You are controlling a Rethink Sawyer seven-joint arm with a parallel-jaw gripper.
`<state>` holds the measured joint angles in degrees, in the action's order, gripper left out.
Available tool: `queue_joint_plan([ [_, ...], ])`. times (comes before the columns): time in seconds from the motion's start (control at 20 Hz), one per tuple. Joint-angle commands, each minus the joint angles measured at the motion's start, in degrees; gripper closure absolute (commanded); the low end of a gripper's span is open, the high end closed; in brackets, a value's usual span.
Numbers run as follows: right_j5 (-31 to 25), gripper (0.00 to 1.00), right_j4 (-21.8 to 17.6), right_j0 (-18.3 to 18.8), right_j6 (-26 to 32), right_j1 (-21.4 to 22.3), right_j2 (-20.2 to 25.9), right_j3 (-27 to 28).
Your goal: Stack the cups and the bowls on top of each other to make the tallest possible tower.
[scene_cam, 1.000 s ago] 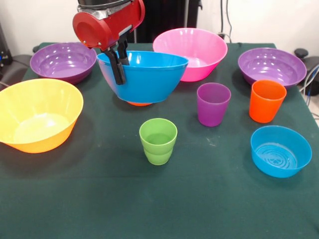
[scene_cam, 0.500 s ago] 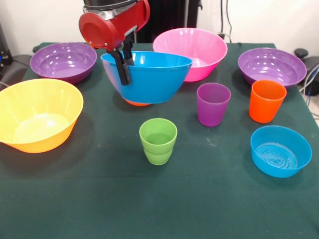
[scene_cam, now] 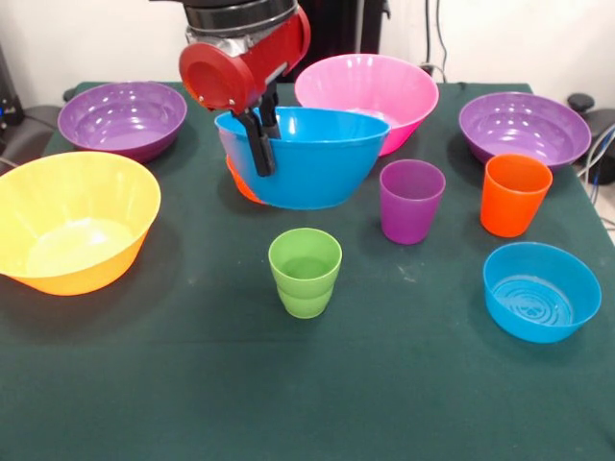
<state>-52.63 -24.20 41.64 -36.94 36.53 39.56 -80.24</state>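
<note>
A red and black robot arm reaches down over a dark green table, and its gripper (scene_cam: 261, 144) is clamped on the rim of a medium blue bowl (scene_cam: 312, 163), one black finger (scene_cam: 258, 152) outside the wall and the other inside. The bowl hangs in the air, tipped a little, with its mouth facing up.

The green cup (scene_cam: 305, 272) stands upright on the cloth, alone, nearer the camera than the bowl and slightly to the picture's right of the gripper. Judging by the task, the bowl needs to come toward the camera and then down onto this cup; it is not yet above it.

A small orange bowl (scene_cam: 237, 181) peeks out behind the blue bowl's left side, resting on the table. A purple cup (scene_cam: 411, 200) and an orange cup (scene_cam: 515, 194) stand to the right. A shallow blue bowl (scene_cam: 541, 291) sits at the near right, a large yellow bowl (scene_cam: 72, 221) at the left, a pink bowl (scene_cam: 365, 91) at the back, and two purple bowls at the back left (scene_cam: 121, 117) and back right (scene_cam: 524, 129).

Compared with a second ago, the arm and held bowl have moved to the picture's right and a touch lower. Everything else sits as before.
</note>
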Motion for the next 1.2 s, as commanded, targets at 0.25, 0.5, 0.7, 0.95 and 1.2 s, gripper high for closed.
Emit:
queue_joint_plan([
  [0.25, -1.97, 1.00, -2.77, -2.17, -2.56, -3.89, -3.41, 5.89],
  [0.5, -1.32, 1.00, -3.16, -2.19, -2.05, -4.45, -3.28, 6.42],
  [0.7, -1.51, 1.00, -3.39, -2.14, -1.08, -4.29, -3.00, 6.55],
  [0.95, 0.54, 1.00, -3.65, -2.42, -2.86, -5.12, -3.46, 5.90],
  [1.2, 2.97, 1.00, -4.27, -2.75, -4.20, -5.97, -3.89, 5.18],
])
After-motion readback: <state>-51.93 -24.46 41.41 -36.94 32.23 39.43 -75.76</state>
